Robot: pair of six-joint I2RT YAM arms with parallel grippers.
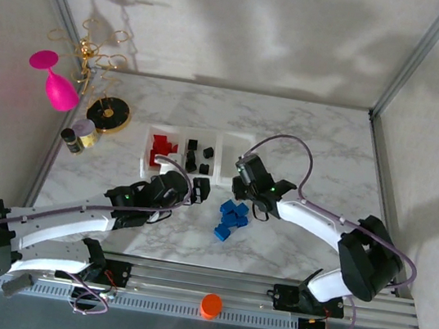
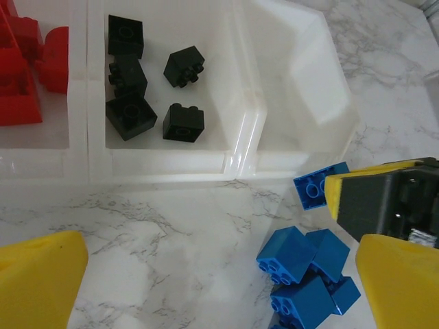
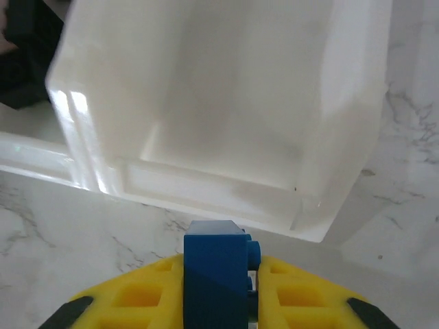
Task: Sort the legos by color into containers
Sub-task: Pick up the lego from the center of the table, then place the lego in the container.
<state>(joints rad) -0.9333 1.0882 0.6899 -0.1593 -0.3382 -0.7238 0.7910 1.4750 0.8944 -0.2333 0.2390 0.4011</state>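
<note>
The right gripper (image 3: 218, 291) is pinching one small blue plastic brick (image 3: 218, 271) between its yellow ribbed fingers (image 3: 140, 298), with the jaws pressed against the brick's two sides. It is holding that brick just in front of the near wall of the empty clear square tray (image 3: 226, 103), the right-hand one of the three joined translucent containers (image 1: 229, 154). The brick is hanging outside that tray, and it is not touching the white marble table (image 2: 171, 226). The left gripper (image 2: 219, 281) is standing spread wide, its yellow fingertips (image 2: 41, 274) showing at both sides of the left wrist view with marble and some loose blue bricks between them. It is hovering near the row's front edge, before the middle tray. Five small black bricks (image 2: 147, 86) are lying in that middle tray. A cluster of red bricks (image 2: 20, 68) is lying in the left tray. A heap of loose blue bricks (image 2: 305, 271) is resting on the marble just beside the right gripper, near the trays but outside them. At the table's far left, a pink plastic goblet (image 1: 56, 84) is standing beside a black-and-gold round disc (image 1: 113, 114). An orange cap (image 1: 211, 305) is sitting on the rail between the arm bases.
</note>
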